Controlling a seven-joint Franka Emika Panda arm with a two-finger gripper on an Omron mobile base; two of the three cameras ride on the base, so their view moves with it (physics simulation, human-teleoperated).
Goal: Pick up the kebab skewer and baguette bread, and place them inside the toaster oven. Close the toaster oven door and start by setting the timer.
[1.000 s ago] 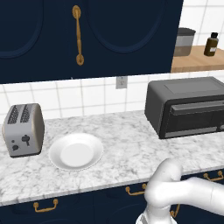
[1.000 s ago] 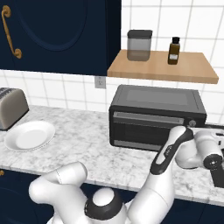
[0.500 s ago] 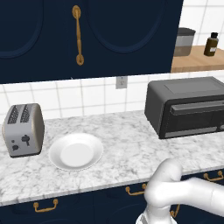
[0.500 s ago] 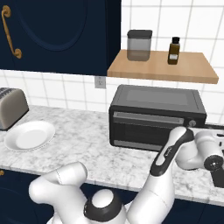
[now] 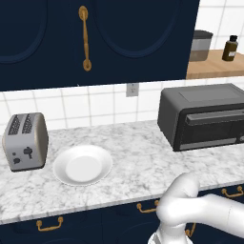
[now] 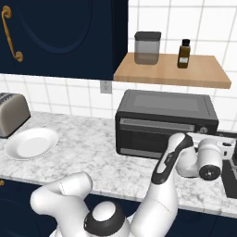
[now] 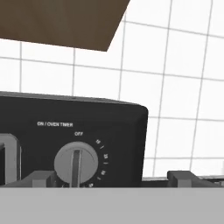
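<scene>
We find the claw [image 7: 113,177] spread wide and grasping nothing, its two tips low in the hand view on either side of the toaster oven's timer knob [image 7: 76,164]. The knob pointer sits at OFF, so we judge the timer step is the one in hand and not yet done.

The toaster oven [image 6: 164,124] stands on the marble table [image 5: 138,157] beneath the wooden shelf [image 6: 171,71], and the toaster oven door [image 6: 159,136] looks shut in both base views. The white plate [image 5: 82,165] beside the silver slot toaster [image 5: 25,141] lies bare; we see neither skewer nor bread on it (whether they are inside the oven we cannot tell, since the window shows nothing clear).

What could go wrong from here:
- The knob sits left of the midpoint between the tips, so the claw closing as it stands could catch the dial off-centre and slip off when it turns.
- A push forward without squaring up could jab a tip into the oven's face panel and nudge the whole oven back on the table.
- Too weak a pinch on the smooth round knob would let the wrist rotate while the pointer stays at OFF.
</scene>
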